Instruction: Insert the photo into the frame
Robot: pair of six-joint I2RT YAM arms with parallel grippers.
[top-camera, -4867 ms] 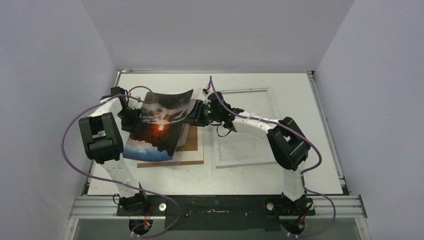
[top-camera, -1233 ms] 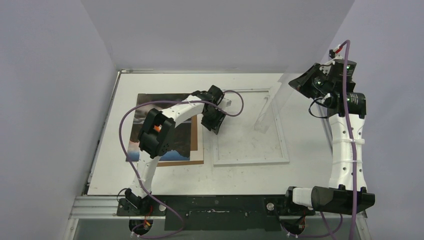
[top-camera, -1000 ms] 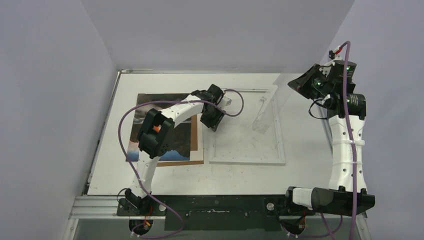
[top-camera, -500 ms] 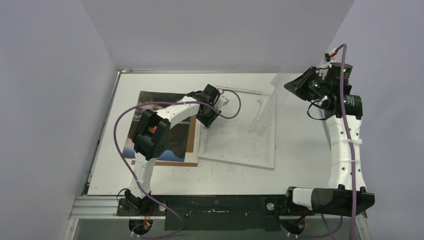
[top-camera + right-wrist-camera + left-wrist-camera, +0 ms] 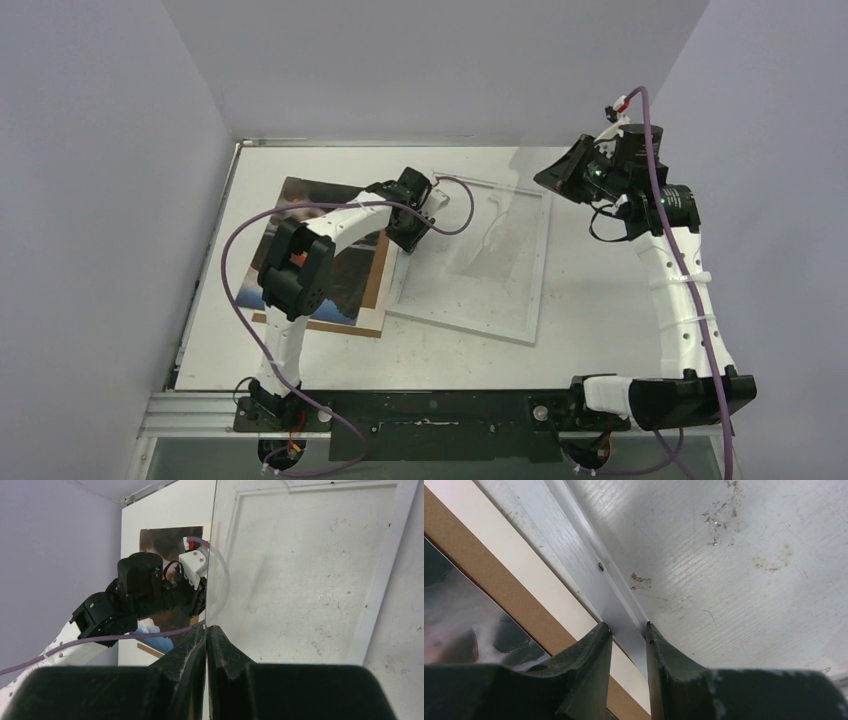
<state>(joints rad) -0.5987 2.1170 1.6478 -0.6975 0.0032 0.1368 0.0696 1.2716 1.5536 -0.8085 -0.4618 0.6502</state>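
Frame (image 5: 457,326) prob light, stiff; clear pane (image 5: 500,230) slick, fragile.
L claw (image 5: 628,627) pinches frame rail by photo (image 5: 352,280); R claw (image 5: 206,627) clamps pane edge.

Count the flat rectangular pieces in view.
4. The photo lies on the brown backing board at left; the frame sits skewed mid-table, its rail in the left gripper; a clear pane is held up over it by the right gripper. Any beneath these would be hidden.
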